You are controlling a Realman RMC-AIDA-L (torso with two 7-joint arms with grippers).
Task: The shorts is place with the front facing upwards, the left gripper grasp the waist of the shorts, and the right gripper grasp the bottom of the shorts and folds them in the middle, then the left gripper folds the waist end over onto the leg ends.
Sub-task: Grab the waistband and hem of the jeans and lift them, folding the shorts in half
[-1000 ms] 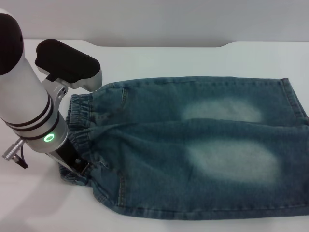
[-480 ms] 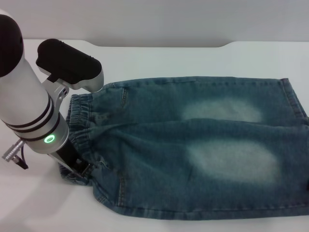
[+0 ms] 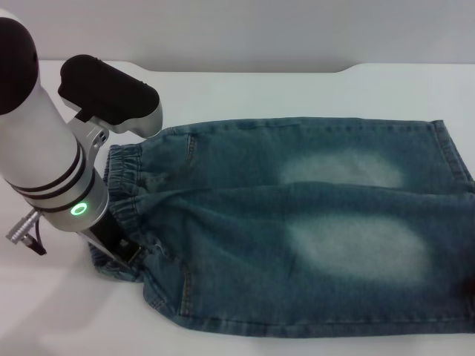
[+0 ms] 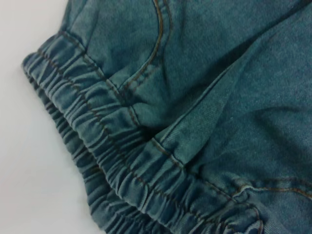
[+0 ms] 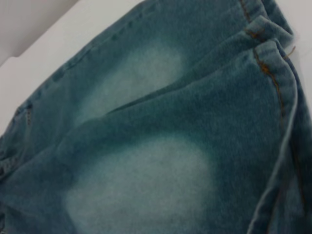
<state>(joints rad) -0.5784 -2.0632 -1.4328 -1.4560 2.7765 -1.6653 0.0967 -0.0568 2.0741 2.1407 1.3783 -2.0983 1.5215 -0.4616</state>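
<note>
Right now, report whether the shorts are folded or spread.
Spread: the shorts lie flat, both legs side by side, waistband at the left pincer, hems opposite.

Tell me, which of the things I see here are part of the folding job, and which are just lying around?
Part of the job:
- shorts, lying flat
- waist of the shorts, on the robot's left
- leg ends, on its right
- left gripper, down at the waist

Just there:
- white table; nothing else lies on it

Leg ends [image 3: 454, 159] cut off at edge
</note>
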